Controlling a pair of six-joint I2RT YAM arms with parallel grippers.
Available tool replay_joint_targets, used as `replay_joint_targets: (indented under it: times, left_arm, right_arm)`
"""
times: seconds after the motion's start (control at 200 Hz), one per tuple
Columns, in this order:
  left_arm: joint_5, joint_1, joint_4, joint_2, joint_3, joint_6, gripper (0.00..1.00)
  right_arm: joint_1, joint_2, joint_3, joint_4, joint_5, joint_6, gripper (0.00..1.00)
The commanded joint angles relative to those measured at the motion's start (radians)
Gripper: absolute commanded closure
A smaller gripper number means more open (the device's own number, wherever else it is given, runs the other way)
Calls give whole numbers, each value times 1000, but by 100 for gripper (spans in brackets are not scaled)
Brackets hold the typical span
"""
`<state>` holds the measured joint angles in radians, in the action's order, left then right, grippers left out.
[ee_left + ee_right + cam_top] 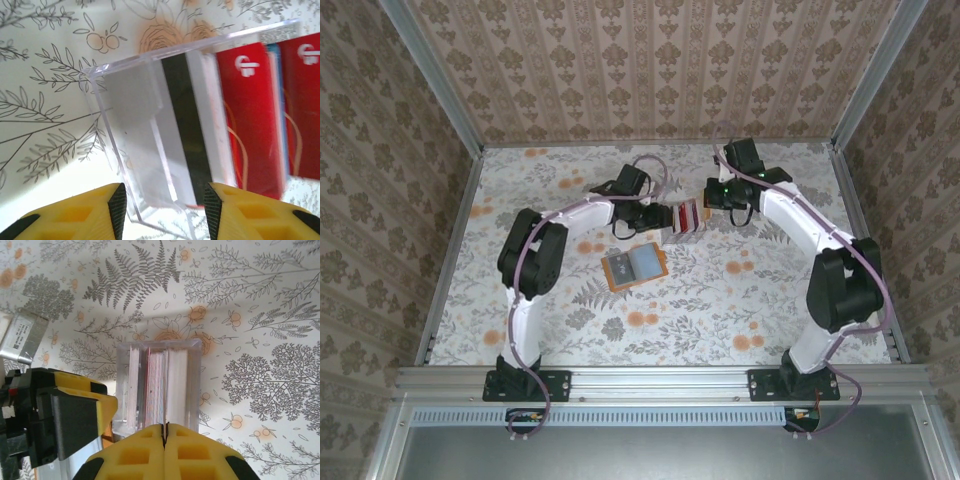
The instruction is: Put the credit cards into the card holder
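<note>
1. Two claws meet above the middle of the table [750, 310]. The right claw [164, 436] has its yellow pads pressed tight together, well above the table and short of the credit cards [159, 385]. A thin dark line runs between the pads, but I cannot tell whether a card's edge is caught there.
2. The left claw [165, 210] is part open beside a clear box [132, 135]. The box stands on the table with the open end turned up.
3. The cards stand packed on edge inside that box. In the left wrist view, a grey-white card with a black stripe sits nearest. Beyond it are red cards with a white logo, with a sliver of blue between them.
4. The card holder [635, 266] lies flat on the table, near the box on the side toward the arm bases and apart from both claws. It is orange and lies open with a greyish panel showing. I cannot tell whether that panel is lining or a card.
5. The step in hand looks like drawing the first card out of the box. The transfer to the holder seems hardly begun.
6. The next move likely calls for a straight pull along the card's length while the left claw steadies the box. The card then has to be carried down to the holder's opening. Thin, slick cards may slip from the pads or drag their neighbours out.
</note>
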<state>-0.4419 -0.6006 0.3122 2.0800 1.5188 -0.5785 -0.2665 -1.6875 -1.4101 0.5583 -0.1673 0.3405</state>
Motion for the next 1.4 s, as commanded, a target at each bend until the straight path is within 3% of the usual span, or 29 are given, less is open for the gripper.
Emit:
replay_joint_targets:
  times: [0.0,0.245,0.53,0.875,1.395]
  left_arm:
    - [26,14,40,-127,-13,43,52]
    - [93,62,34,-317,-232,42,52]
    - [151,96,49,-479,-502,22,57]
    - [190,126,40,-572,-694,-24,66]
    - [173,134,8,-492,-703,-28,68]
  right_arm:
    - [-7,84,30,17,-28,-34,98]
    - [-59,110,98,-59,-295,-6,98]
    - [-206,-48,165,-254,-486,92,97]
    - [-273,-202,186,-376,-502,148,97]
    - [-283,-322,144,-390,-500,144,97]
